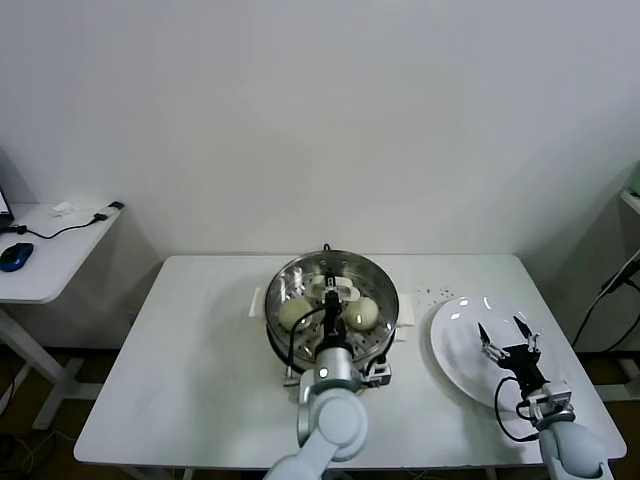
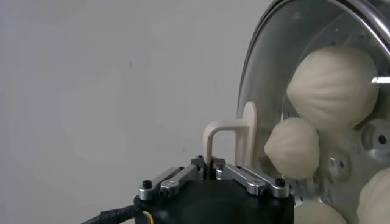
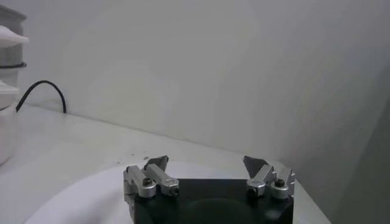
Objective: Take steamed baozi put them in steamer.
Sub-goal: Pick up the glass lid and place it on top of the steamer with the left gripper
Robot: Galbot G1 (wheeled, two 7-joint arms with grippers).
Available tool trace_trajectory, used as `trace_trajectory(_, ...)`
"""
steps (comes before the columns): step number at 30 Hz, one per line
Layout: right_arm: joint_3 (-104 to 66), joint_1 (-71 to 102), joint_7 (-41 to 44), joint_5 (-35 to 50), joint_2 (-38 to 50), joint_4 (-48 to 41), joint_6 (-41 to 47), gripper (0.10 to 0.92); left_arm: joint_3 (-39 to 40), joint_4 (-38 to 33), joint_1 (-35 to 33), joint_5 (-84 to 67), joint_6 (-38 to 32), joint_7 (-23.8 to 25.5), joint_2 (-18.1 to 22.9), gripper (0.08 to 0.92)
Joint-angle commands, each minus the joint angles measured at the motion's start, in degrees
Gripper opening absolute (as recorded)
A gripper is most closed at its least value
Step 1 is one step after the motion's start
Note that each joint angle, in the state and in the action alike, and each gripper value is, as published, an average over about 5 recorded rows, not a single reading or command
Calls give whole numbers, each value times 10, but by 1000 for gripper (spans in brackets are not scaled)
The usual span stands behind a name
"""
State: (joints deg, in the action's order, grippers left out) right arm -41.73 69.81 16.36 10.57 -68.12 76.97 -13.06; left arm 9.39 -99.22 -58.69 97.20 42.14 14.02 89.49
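Note:
The steamer (image 1: 283, 278) stands mid-table, and the round glass lid (image 2: 268, 73) lies over it. My left gripper (image 1: 335, 303) (image 2: 208, 165) is shut on the lid's white handle (image 2: 226, 129). Through the glass I see several cream-white steamed baozi (image 2: 332, 82) (image 2: 292, 146) inside the basket; two show in the head view (image 1: 293, 315) (image 1: 363, 313). Whether the lid rests on the rim or hangs just above it I cannot tell. My right gripper (image 1: 506, 338) (image 3: 206, 164) stands open and empty over the flat white plate (image 1: 455, 345) (image 3: 85, 192).
Dark specks (image 1: 436, 293) dot the table behind the plate. A side table (image 1: 45, 270) at the far left carries a blue mouse (image 1: 15, 256) and a cable. In the right wrist view, the steamer's white base (image 3: 7, 131) and a black cord (image 3: 42, 88) show.

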Motion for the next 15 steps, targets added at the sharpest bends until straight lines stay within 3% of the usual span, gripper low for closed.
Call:
trace_trajectory(1,-1,-1,2,0,0,-1,0,823,-6,-16,-9,1,9,24,-6,150)
trace_trajectory(6,-2,-2,2,0,1,-2,1,823,-3,-60,-17,-1,8,42,-22,203)
trace_trajectory(15,-3,-4,3,0,0,-4,2,823,12,-164,-47,-28,11,42,-58,458)
